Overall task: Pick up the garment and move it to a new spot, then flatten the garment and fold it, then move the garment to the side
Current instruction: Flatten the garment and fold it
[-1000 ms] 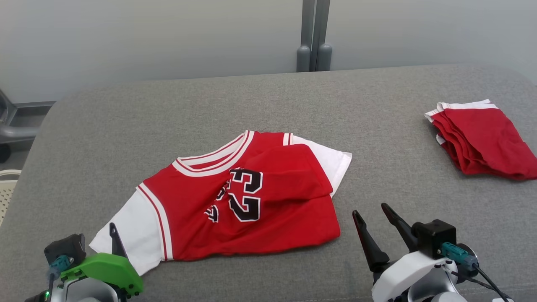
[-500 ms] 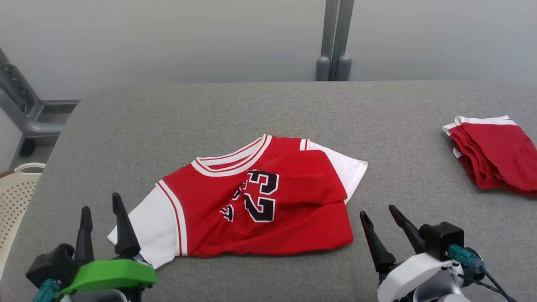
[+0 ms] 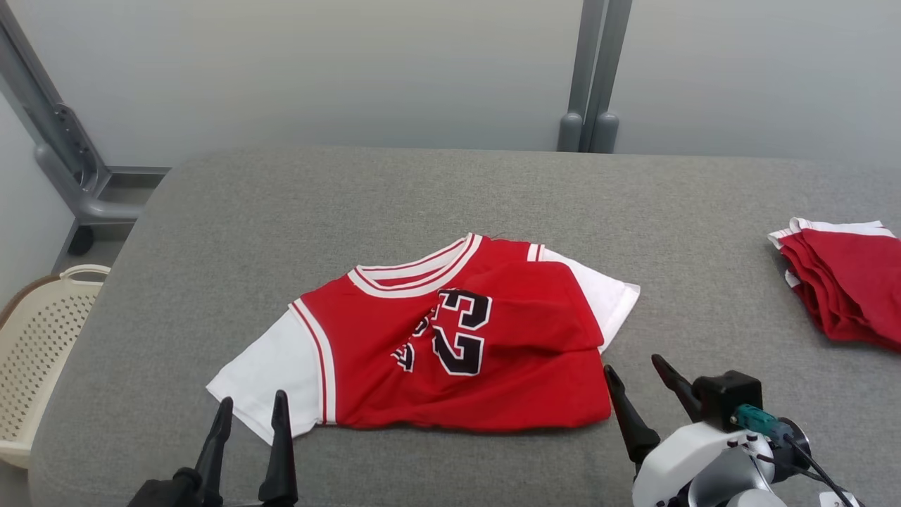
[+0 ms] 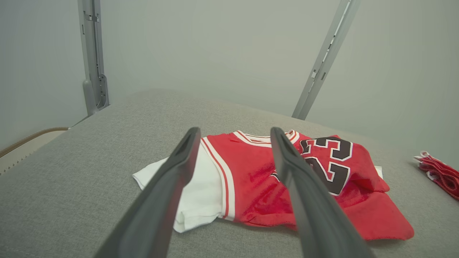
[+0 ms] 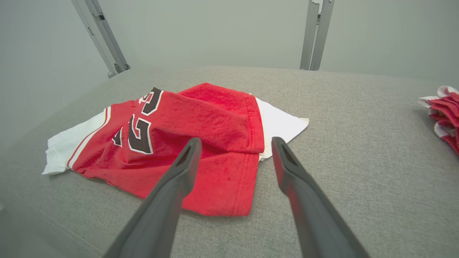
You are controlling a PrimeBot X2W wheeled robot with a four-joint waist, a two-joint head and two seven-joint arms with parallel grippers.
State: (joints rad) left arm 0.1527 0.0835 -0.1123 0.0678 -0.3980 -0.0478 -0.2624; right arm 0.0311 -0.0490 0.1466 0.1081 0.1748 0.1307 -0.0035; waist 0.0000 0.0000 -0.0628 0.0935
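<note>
the pick-up step is judged to be in hand. the left claw [image 3: 253,398] and the right claw [image 3: 633,365] are held wide open, empty. the crumpled garment [image 3: 450,345] lies just ahead, between them, not gripped. next, its near hem corners would need to be pinched. bare grey pad [image 3: 422,204] is seen beyond it; a folded red stack [image 3: 845,282] lies far right of the right claw, a basket [image 3: 42,338] past the left edge.

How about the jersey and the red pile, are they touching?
Apart. The head view shows a broad stretch of bare grey surface between the jersey and the red pile.
</note>
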